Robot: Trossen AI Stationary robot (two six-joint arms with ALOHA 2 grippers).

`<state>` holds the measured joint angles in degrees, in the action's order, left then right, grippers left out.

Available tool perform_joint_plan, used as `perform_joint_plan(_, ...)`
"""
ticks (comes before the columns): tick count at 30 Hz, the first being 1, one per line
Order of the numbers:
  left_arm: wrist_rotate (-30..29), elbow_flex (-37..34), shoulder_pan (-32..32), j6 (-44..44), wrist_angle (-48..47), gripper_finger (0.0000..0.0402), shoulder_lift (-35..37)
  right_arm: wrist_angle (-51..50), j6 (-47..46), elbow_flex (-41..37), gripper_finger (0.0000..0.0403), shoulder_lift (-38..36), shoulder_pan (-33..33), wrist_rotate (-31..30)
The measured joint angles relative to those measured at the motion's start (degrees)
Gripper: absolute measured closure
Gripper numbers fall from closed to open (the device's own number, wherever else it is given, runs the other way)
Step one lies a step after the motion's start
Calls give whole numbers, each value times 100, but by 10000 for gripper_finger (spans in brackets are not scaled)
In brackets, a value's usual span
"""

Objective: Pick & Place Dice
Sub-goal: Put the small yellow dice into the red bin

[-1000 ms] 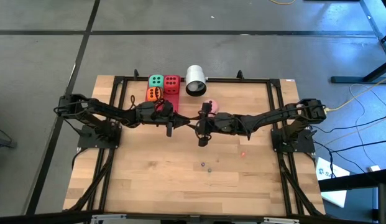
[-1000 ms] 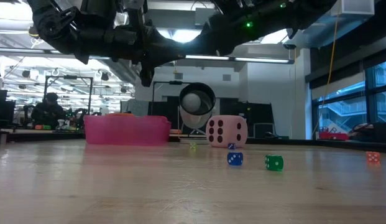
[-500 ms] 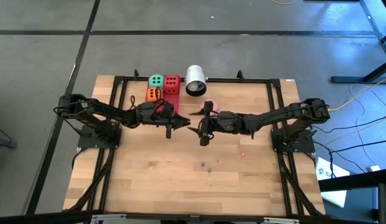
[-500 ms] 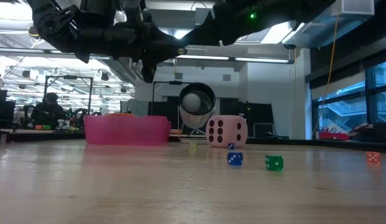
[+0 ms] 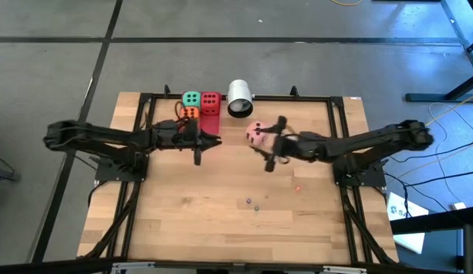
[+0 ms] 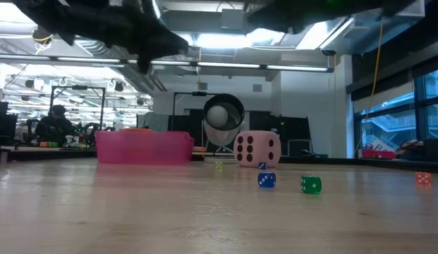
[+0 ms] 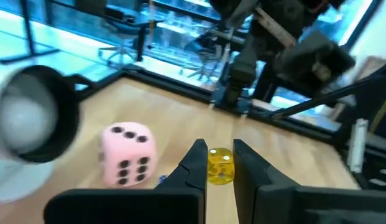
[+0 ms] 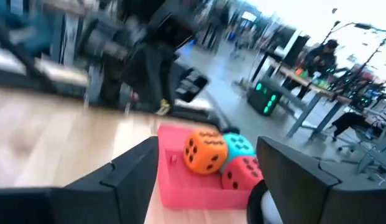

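A shallow pink plastic tray (image 5: 211, 122) sits at the far edge of a pale wooden table (image 5: 183, 221) and serves as the landmark here. Inside it rest three soft cubes with dark pips: a green die (image 5: 191, 99), a red die (image 5: 210, 100) and an orange die (image 5: 188, 113). Just beside the tray, toward the right arm, stands a white cylinder with a dark rim (image 5: 240, 97). Near that cylinder, outside the tray, the soft pink die (image 5: 256, 133) lies alone on the wood. A few tiny coloured dice (image 6: 311, 185) are scattered well away from the tray. The left gripper (image 5: 197, 154) hangs just beside the tray, fingers pressed nearly together, holding a tiny yellow die. The right gripper (image 5: 273, 157) hovers close beside the pink die with its fingers spread wide, grasping nothing
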<state>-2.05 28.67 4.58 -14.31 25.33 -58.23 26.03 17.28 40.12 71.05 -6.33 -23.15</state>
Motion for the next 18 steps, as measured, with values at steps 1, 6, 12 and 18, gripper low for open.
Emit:
perform_joint_plan(1, -89, 0, 0, 55, -186, 380, 144, 147, -44, -190, 135, -239, 0, 0)
perform_joint_plan(6, -705, -11, 0, 262, -1007, 380, 660, 654, -382, -1017, 138, -1278, 0, 64)
perform_joint_plan(12, -1247, -313, 25, 294, -1170, 381, 952, 655, -862, -1607, 138, -2000, 0, 173)
perform_joint_plan(18, -1653, -366, 334, 7, -1985, 381, 1006, 655, -1401, -1930, 138, -2234, 0, 262)
